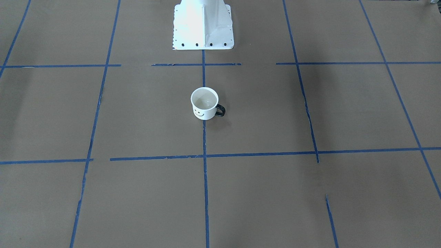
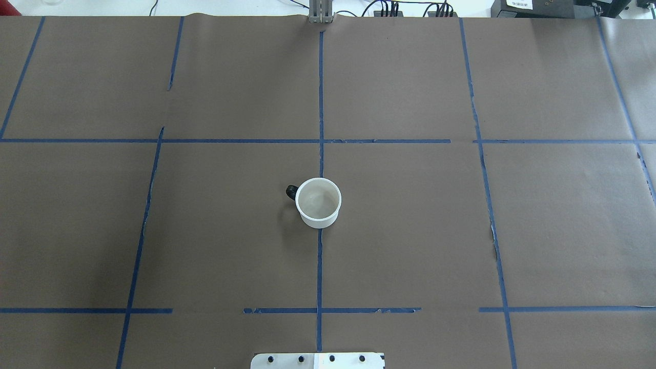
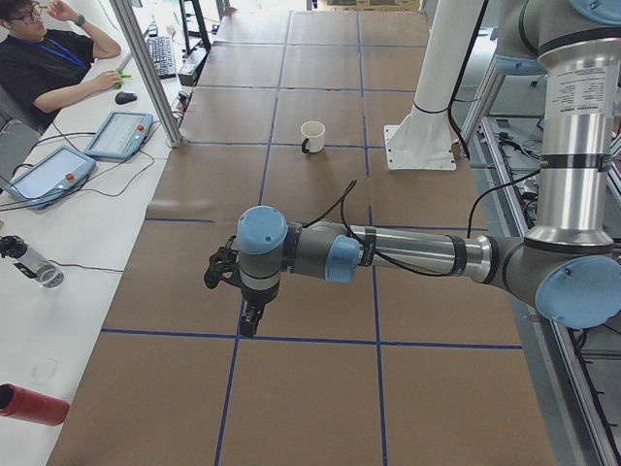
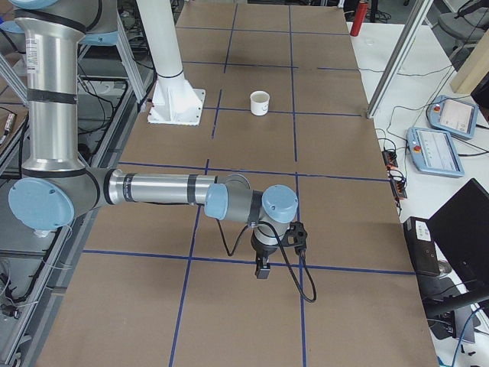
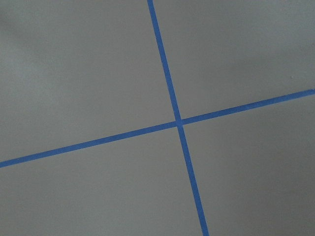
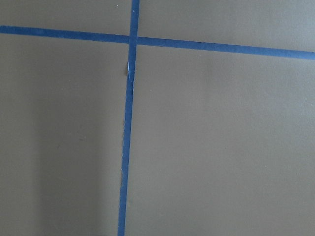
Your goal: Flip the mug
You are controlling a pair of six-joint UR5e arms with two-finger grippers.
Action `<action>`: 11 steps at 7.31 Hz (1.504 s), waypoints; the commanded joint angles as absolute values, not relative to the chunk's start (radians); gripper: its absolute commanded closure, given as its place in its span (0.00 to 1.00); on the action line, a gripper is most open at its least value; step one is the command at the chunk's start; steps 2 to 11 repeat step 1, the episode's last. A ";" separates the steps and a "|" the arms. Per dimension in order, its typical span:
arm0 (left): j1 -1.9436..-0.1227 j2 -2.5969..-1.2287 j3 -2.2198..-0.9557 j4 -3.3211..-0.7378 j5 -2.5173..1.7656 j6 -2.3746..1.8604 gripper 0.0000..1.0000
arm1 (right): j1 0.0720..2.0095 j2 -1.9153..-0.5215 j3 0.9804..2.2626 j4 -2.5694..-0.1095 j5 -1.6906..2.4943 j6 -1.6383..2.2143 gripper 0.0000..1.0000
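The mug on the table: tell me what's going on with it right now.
Nothing is handling the mug at this moment. It stands upright, mouth up, on the centre tape line of the table, handle toward the robot's left, so the flip is not yet done. Both arms are far from it: the left hand hangs over the table's left end, the right hand over its right end. Whether they are open cannot be told.

The left arm (image 3: 417, 254) and right arm (image 4: 153, 188) are silver tubes with pale-blue joint caps (image 3: 262, 229), black cables (image 4: 306, 271), and a white bolted pedestal (image 1: 203, 31).
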State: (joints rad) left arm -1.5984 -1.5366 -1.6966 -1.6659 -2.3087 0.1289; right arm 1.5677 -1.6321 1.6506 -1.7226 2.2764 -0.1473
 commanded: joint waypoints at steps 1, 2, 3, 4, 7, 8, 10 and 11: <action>-1.598 -1.539 -1.697 -1.667 -2.309 0.129 0.00 | 1.568 -1.632 1.651 -1.723 2.276 -0.147 0.00; -1.598 -1.539 -1.697 -1.667 -2.309 0.129 0.00 | 1.568 -1.632 1.651 -1.723 2.276 -0.147 0.00; -1.598 -1.539 -1.697 -1.667 -2.309 0.129 0.00 | 1.568 -1.632 1.651 -1.723 2.276 -0.147 0.00; -1.598 -1.539 -1.697 -1.667 -2.309 0.129 0.00 | 1.568 -1.632 1.651 -1.723 2.276 -0.147 0.00; -1.598 -1.539 -1.697 -1.667 -2.309 0.129 0.00 | 1.568 -1.632 1.651 -1.723 2.276 -0.147 0.00; -1.598 -1.539 -1.697 -1.667 -2.309 0.129 0.00 | 1.568 -1.632 1.651 -1.723 2.276 -0.147 0.00; -1.598 -1.539 -1.697 -1.667 -2.309 0.129 0.00 | 1.568 -1.632 1.651 -1.723 2.276 -0.147 0.00; -1.598 -1.539 -1.697 -1.667 -2.309 0.129 0.00 | 1.568 -1.632 1.651 -1.723 2.276 -0.147 0.00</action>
